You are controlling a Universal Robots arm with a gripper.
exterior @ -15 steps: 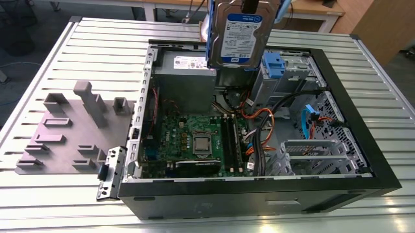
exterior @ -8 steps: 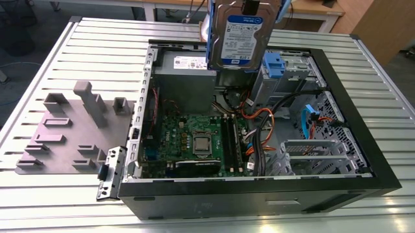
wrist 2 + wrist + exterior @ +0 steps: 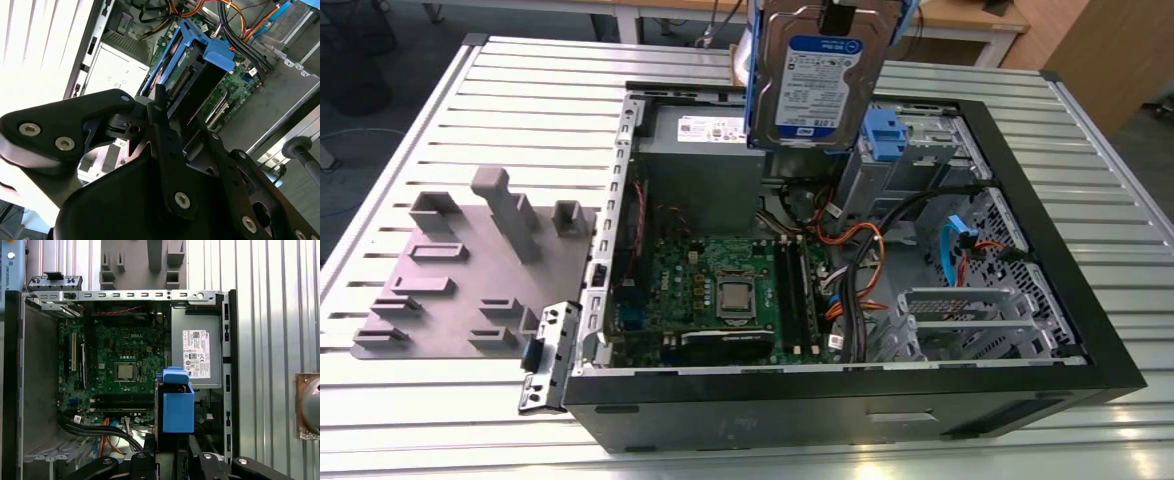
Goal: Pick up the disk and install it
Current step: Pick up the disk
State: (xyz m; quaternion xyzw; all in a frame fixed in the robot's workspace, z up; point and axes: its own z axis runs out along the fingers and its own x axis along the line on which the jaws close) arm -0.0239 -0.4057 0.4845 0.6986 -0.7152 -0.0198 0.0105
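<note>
- A black open-sided tower computer case [image 3: 827, 410] lies on a silver slatted metal table [image 3: 520, 100].
- Inside the case, a green motherboard [image 3: 707, 270] with a square silver processor socket [image 3: 736, 298] covers the floor.
- A grey power-supply box with a white sticker [image 3: 197, 355] sits in the case's far corner in the exterior view, beside the motherboard.
- Orange and black cable bundles [image 3: 854, 240] run along the motherboard's edge towards the exterior view's right.
- A perforated silver metal drive cage [image 3: 961, 320] fills the case's end on the exterior view's right, and a bare blue plastic bracket [image 3: 886, 132] sits in a bay at the far side.
- On the exterior view's left, a flat grey fixture plate with raised blocks [image 3: 454, 280] lies on the table just beside the case.
- The disk [image 3: 814, 85] hangs upright in the air above the far part of the case, over the gap beside the power-supply box and clear of every bay.
- It is a flat rectangular silver metal drive with a blue-and-white label on its face, framed by a blue plastic carrier.
- In the first wrist view the disk [image 3: 177, 407] is seen end-on, its blue tab foremost.
- The black gripper [image 3: 178, 107] has its jaws clamped on the disk, with the fingers [image 3: 162, 125] pressed against the carrier's sides.
</note>
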